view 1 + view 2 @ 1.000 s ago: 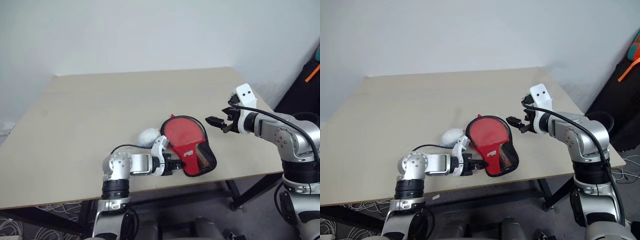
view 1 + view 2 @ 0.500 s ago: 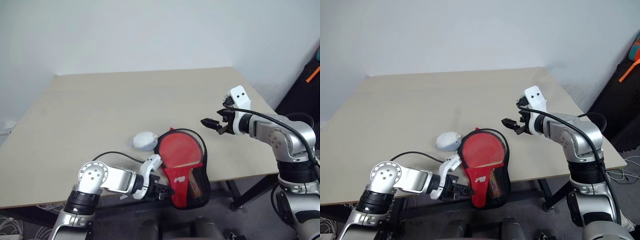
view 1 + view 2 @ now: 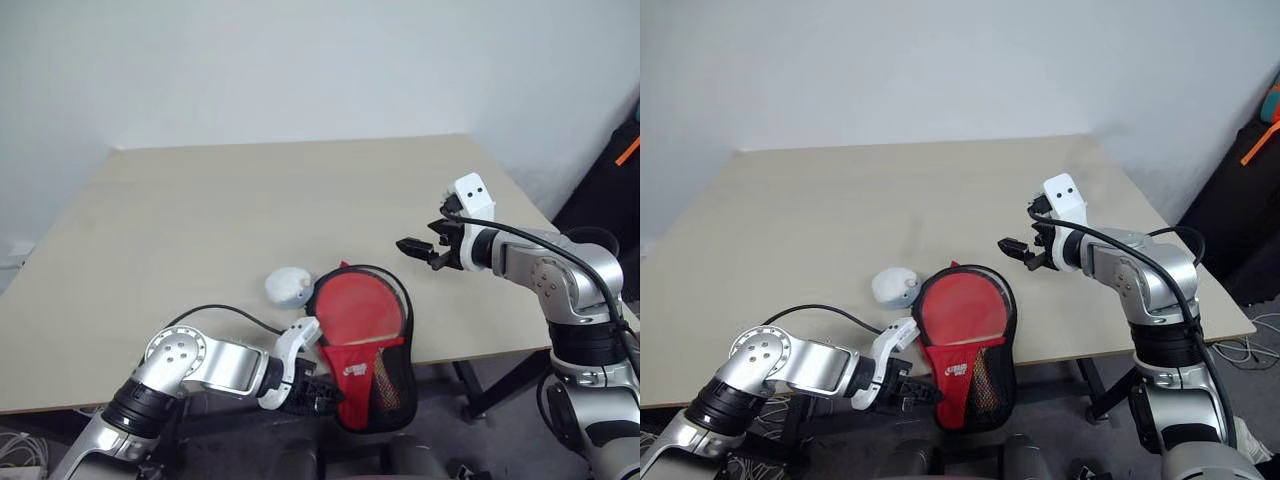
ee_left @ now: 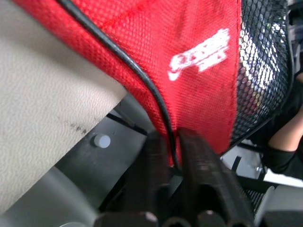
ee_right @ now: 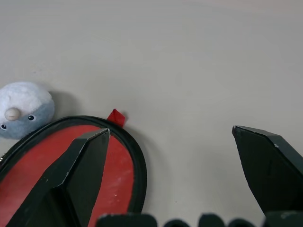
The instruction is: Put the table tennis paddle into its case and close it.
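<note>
**Case draped over the near edge of the surface, pinched by the left tool**

A wide beige surface [image 3: 250, 220] is seen from the head views. At about 5 o'clock from its centre, at the near edge, the case [image 3: 372, 375] is laid open. Its round end is rested on the surface, while its narrow end, with the black mesh pocket [image 3: 393, 385] and white label [image 3: 354, 370], is hung over the edge. Inside the round end, the red face of the table tennis paddle [image 3: 358, 312] is shown, ringed by the black rim of the case; a strip of pale wood is seen at its lower edge.

The right tool [image 3: 416, 250] is held above the surface at 2 o'clock from the case, well apart from it, its fingers spread wide and gripping nothing.

The left tool [image 4: 171, 151] is placed below the edge at 7 o'clock from the case, its fingers drawn narrow onto the black-piped edge of the hanging red fabric.

A small white plush toy [image 3: 287, 287] is set just beside the case at 10 o'clock.
</note>
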Robot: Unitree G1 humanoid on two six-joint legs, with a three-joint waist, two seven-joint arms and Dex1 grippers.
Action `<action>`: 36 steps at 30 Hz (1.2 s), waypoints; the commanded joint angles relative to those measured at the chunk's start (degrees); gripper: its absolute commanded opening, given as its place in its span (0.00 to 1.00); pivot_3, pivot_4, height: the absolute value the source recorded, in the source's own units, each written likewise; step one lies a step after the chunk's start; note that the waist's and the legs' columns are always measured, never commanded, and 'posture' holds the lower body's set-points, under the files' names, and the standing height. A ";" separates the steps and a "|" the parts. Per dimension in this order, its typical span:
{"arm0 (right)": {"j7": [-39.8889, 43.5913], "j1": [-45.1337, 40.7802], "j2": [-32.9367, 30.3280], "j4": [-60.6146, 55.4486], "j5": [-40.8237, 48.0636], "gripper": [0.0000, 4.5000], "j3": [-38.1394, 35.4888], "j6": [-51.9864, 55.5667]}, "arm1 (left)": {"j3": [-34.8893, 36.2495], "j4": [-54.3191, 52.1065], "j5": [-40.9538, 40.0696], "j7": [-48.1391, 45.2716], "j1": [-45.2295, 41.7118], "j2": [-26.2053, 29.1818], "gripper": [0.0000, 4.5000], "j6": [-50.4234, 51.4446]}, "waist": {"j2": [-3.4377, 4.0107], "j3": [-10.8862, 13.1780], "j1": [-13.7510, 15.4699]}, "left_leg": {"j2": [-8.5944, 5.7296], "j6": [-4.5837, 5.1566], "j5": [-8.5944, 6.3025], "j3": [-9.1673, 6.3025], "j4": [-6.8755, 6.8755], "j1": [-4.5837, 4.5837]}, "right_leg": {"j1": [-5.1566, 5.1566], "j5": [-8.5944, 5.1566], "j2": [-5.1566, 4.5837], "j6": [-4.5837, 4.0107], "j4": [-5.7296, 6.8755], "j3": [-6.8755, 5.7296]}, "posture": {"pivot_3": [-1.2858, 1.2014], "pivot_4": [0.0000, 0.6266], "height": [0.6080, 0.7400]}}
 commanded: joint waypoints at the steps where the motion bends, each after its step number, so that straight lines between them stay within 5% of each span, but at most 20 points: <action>1: -0.25 -1.41 -0.06 -0.59 -0.24 1.00 -0.52 -0.97 | 0.05 -2.63 -3.51 0.16 -1.09 1.21 0.38 -3.41 | 0.00 0.00 -0.01 | -0.01 0.00 0.00 0.01 0.00 0.00 | 0.00 0.00 -0.01 0.00 0.00 0.00 | 0.52 0.00 1.00; 7: 0.08 -1.70 0.12 -0.22 -0.26 1.00 -0.16 -1.21 | 2.37 -7.19 -3.85 -2.94 -1.08 4.96 0.83 -6.13 | 0.02 0.02 -0.03 | -0.01 0.00 0.00 0.04 -0.02 0.00 | -0.02 0.00 -0.02 0.00 -0.02 0.00 | 0.52 0.00 1.00; 11: 0.55 -1.81 0.05 0.13 -0.19 1.00 0.20 -1.57 | 5.30 -13.40 1.58 -8.91 -1.41 9.54 0.83 -5.51 | 0.06 0.07 -0.04 | 0.00 -0.01 0.00 0.07 -0.04 -0.01 | -0.05 -0.01 -0.02 0.00 -0.04 0.00 | 0.52 0.00 1.00; 15: 0.98 -2.23 0.14 0.91 -0.27 1.00 0.94 -2.17 | 7.18 -23.27 18.32 -21.61 -1.08 11.77 0.83 -7.65 | 0.10 0.11 -0.03 | -0.03 -0.01 0.00 0.12 -0.04 -0.02 | -0.04 -0.01 -0.03 0.00 -0.11 -0.01 | 0.52 0.00 1.00; 26: 3.20 -6.98 1.65 6.65 -2.18 1.00 4.83 -6.29 | 0.62 -21.74 58.32 -37.91 0.14 1.42 0.83 -27.35 | 0.20 0.21 -0.05 | -0.03 0.01 0.00 0.19 -0.08 -0.03 | -0.02 0.00 -0.05 0.01 -0.20 0.01 | 0.52 0.00 1.00; 36: 4.87 -10.67 5.89 12.98 -5.12 1.00 8.74 -11.04 | -6.91 -17.93 74.46 -49.06 -0.84 -4.60 0.83 -32.46 | 0.20 0.23 -0.09 | 0.00 0.03 0.00 0.17 -0.07 -0.04 | -0.02 0.01 -0.03 0.03 -0.16 0.01 | 0.52 0.00 1.00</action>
